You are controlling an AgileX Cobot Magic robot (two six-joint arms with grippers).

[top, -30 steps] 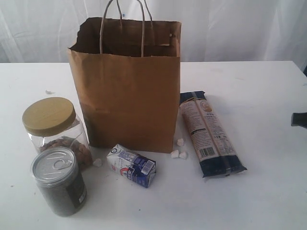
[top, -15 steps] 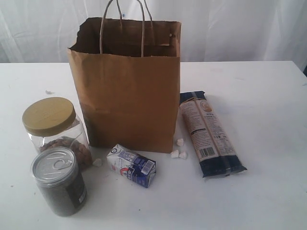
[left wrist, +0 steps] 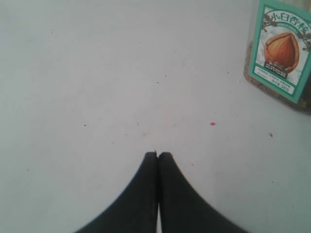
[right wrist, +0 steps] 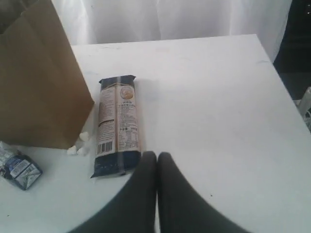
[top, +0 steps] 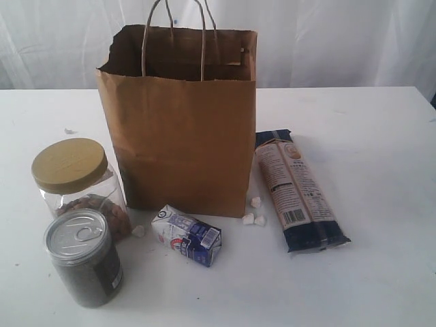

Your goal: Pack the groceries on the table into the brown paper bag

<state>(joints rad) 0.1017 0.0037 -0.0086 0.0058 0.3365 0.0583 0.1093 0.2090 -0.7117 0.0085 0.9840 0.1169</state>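
Four groceries stand outside the brown paper bag [top: 184, 136] on the table [top: 381, 136]: gold-lidded clear jar [top: 71, 167], silver pull-tab dark jar [top: 85, 262], small white-blue carton [top: 187, 235], long dark-blue noodle packet [top: 296, 191].

Right gripper [right wrist: 156, 154]: fingers pressed together, nothing between them. Noodle packet lies flat just ahead of the fingertips and slightly to one side, its near end closest. Bag stands upright beyond the packet's far side; carton lies further off on that same side.

Left gripper [left wrist: 157, 154]: fingers likewise together and empty, over bare tabletop. A jar with a teal nut label [left wrist: 282, 51] stands ahead and well off to one side; it is the gold-lidded clear one.

Step in hand, by judgement: between picks, nothing held. Packet is the likeliest next item for the right arm. The move calls for parting the fingers, descending across the packet's narrow width, then lifting it high enough to pass the bag's ragged rim.

Obstructions: upright cord handles [top: 174, 37] over the bag mouth; small white crumbs [top: 253, 218] between packet and bag, not to be packed.
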